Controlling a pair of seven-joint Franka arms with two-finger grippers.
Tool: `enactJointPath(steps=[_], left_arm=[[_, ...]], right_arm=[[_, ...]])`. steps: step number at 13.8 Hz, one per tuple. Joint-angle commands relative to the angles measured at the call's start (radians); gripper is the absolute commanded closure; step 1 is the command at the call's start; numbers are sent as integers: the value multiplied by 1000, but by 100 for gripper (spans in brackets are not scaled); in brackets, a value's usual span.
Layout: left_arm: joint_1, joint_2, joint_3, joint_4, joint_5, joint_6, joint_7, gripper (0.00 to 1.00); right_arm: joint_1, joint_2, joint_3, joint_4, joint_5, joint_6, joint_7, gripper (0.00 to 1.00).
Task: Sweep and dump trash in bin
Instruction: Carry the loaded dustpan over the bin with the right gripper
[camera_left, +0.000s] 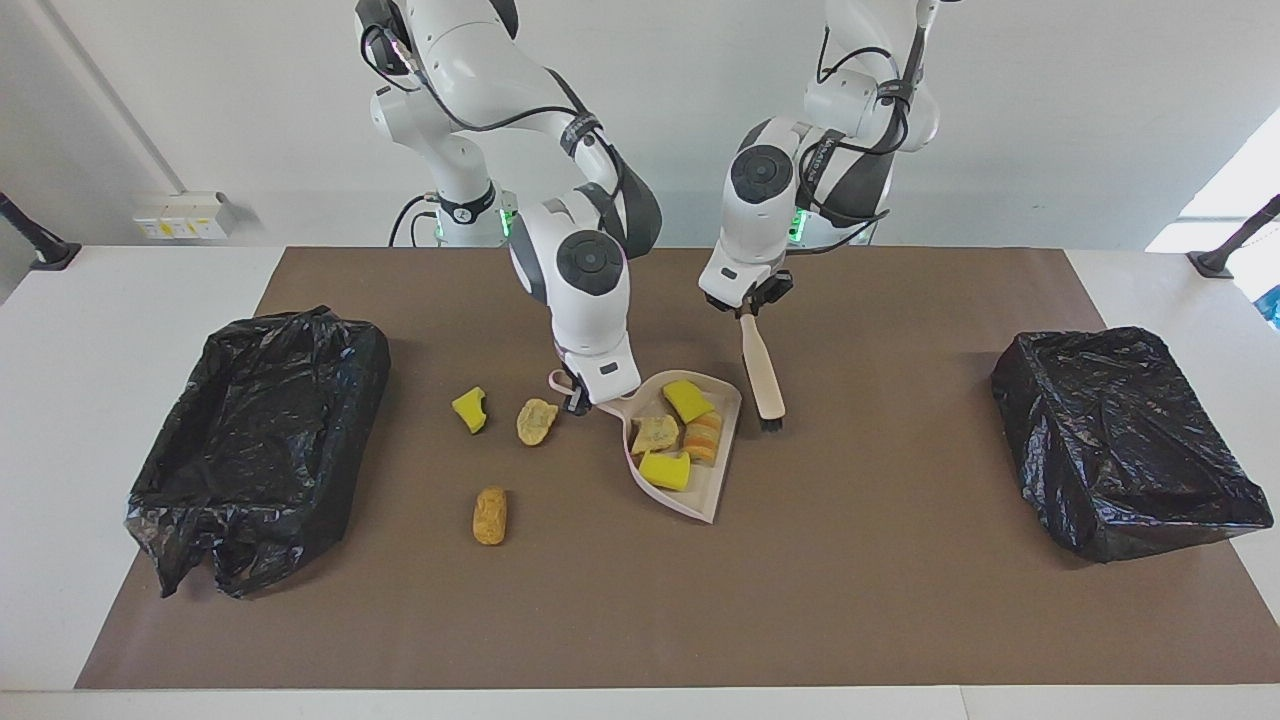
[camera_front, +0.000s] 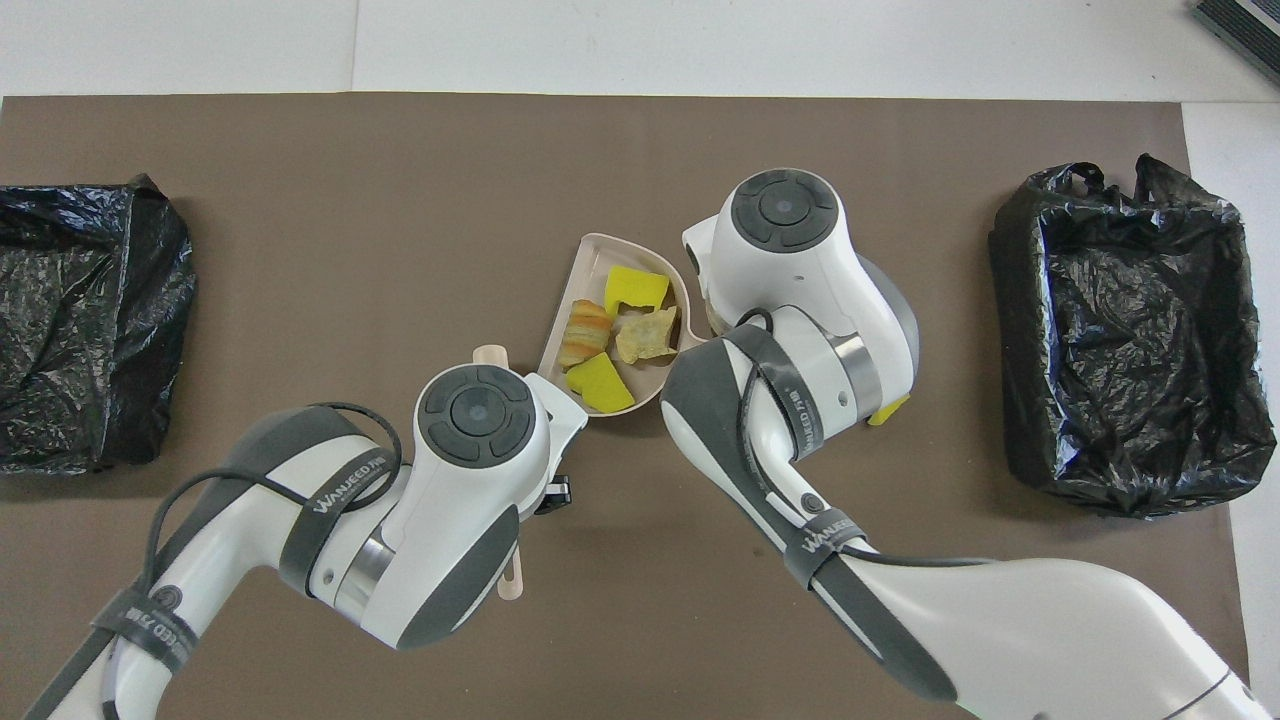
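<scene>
An open black-lined bin is seen at the right arm's end of the brown mat. Three trash pieces lie loose on the mat between it and the beige plastic dustpan, four others inside the pan. The right gripper is clamped on the pan's handle, nearer the loose pieces. The left gripper is closed on the beige brush, held beside the pan toward the left arm's end.

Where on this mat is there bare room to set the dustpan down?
Bare mat lies between the dustpan and the closed black bag, and along the mat's edge farthest from the robots. It is crowded beside the open bin, where three trash pieces lie.
</scene>
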Motion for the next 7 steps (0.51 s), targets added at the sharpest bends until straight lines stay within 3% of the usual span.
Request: enactJointPath(steps=[1,3,7], left_arm=[[-110,-154,10,-232,4,164,-86,100],[-181,-210,8,-313,4,248,-129,100],[-329,-221,4,-348,1,282,-232,100]], right_arm=[[-98,-83,13,-19,35,-21,-66,100],[-160,-126,13,-18,34,-50,-106,100],[-348,-209,13,-12,34,-113,-237,100]])
